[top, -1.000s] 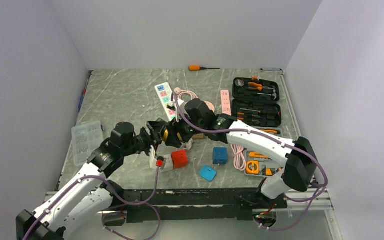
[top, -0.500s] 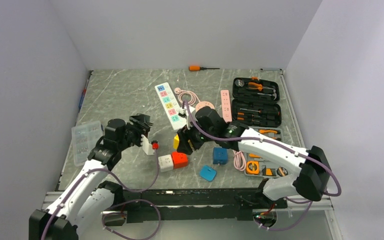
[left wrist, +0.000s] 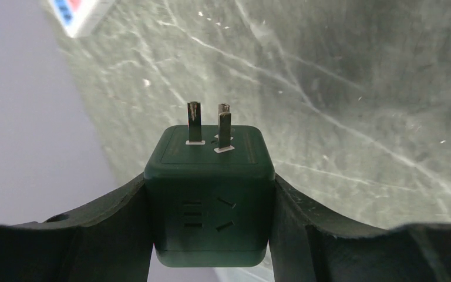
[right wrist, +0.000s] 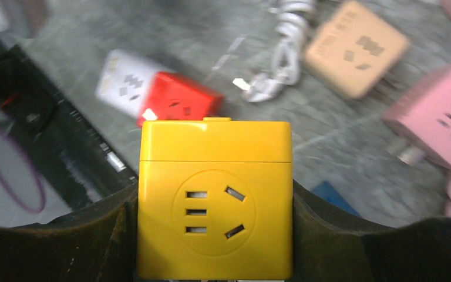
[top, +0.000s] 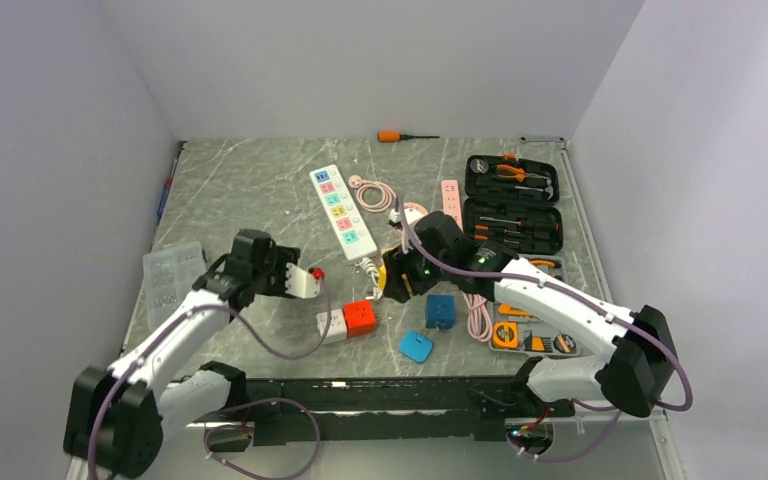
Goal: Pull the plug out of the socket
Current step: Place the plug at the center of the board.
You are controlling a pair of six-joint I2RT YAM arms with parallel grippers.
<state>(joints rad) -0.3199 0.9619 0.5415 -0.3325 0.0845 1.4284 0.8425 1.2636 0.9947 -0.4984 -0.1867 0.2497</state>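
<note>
The pull looks done. The left gripper [top: 298,283] is clenched on the plug [left wrist: 210,194], a cube pinched by its two sides. In the left wrist view all three prongs [left wrist: 194,120] stand bare with nothing on them, only table [left wrist: 358,88] beyond. The right gripper [top: 396,282] is clamped on the yellow socket [right wrist: 214,200], again by its sides, with its slotted face toward the wrist camera. From above, plug and socket are well apart: the plug is left of centre and the socket is in the middle of the table. The red-and-white cube pair [top: 347,321] lies nearer, between them. Both pieces seem held off the table rather than resting on it. What is left, as I judge it, is small: set each piece down and let go.
</note>
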